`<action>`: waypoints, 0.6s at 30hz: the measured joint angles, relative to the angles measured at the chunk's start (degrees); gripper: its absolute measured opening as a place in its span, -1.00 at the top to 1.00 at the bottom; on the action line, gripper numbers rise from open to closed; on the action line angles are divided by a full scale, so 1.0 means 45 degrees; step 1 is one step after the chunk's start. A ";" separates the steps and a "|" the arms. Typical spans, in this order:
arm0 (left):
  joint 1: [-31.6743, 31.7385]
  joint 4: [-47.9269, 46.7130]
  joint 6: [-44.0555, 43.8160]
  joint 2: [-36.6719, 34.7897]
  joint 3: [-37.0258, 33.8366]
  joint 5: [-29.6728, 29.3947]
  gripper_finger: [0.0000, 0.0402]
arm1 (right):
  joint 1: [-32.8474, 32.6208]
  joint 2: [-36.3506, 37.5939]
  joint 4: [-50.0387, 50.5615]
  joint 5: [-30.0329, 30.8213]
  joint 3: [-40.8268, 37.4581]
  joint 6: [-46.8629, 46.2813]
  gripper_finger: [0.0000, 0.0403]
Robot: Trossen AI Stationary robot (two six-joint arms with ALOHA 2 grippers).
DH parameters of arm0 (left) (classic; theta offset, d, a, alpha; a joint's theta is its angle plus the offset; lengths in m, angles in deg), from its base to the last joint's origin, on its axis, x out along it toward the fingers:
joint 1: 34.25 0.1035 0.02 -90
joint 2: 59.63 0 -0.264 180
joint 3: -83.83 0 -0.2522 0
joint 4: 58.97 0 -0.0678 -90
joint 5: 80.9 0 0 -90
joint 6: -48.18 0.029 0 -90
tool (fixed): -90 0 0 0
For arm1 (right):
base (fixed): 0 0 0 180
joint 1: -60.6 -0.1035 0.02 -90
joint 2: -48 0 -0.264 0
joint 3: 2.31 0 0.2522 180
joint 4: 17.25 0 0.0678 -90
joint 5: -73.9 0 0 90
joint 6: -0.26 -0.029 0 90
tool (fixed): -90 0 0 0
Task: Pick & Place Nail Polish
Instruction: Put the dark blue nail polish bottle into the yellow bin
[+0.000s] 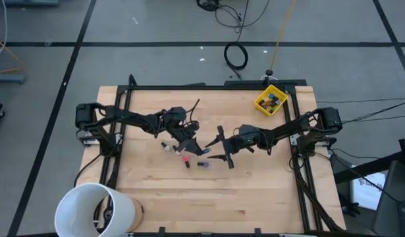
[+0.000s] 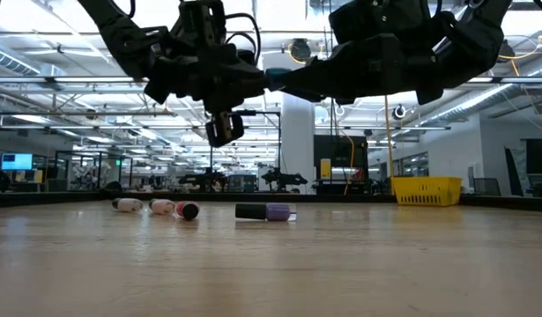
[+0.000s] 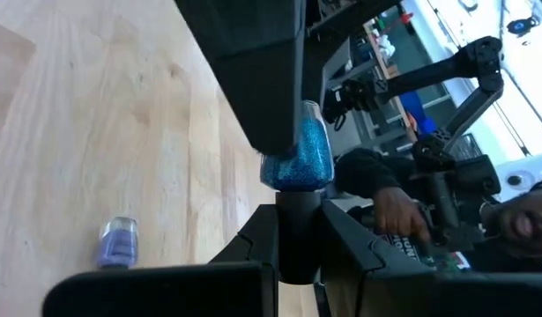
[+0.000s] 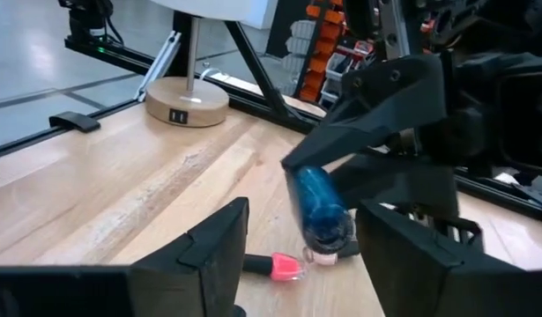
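My left gripper [image 1: 194,140] is shut on a blue glitter nail polish bottle [image 3: 297,163] with a dark cap, high above the table's middle. The bottle also shows in the right wrist view [image 4: 313,198] and the low view [image 2: 275,77]. My right gripper [image 1: 223,148] is open. Its two fingers stand on either side of the bottle's blue glass end [image 4: 328,233] with gaps, touching nothing. Several other bottles lie on their sides on the table: a pale one [image 1: 168,146], a red one [image 1: 187,160] and a purple one [image 1: 203,164]. My left gripper pinches the bottle's dark cap [image 3: 293,132] between its two fingers. The fingers come about level from the table's left. The bottle is lifted clear and tilted, its blue body [image 3: 297,238] sticking out free and slanting down.
A yellow bin [image 1: 271,100] holding several bottles stands at the far right corner. A large white lamp [image 1: 97,209] stands at the near left corner on a round tan base [image 4: 187,101]. A person's hand [image 3: 394,216] shows beyond the table.
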 joint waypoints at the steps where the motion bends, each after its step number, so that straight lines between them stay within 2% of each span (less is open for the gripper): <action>1: -0.0005 0.0005 -0.0086 0.0000 0.0000 -0.0002 0.81 | 0.0005 0.0000 -0.0010 0.0004 0.0000 0.0031 0.02; 18: -0.0078 0.0004 -0.0409 0.0000 -0.0005 -0.0395 0.79 | 0.0034 0.0000 -0.0131 0.0058 0.0000 0.0914 0.53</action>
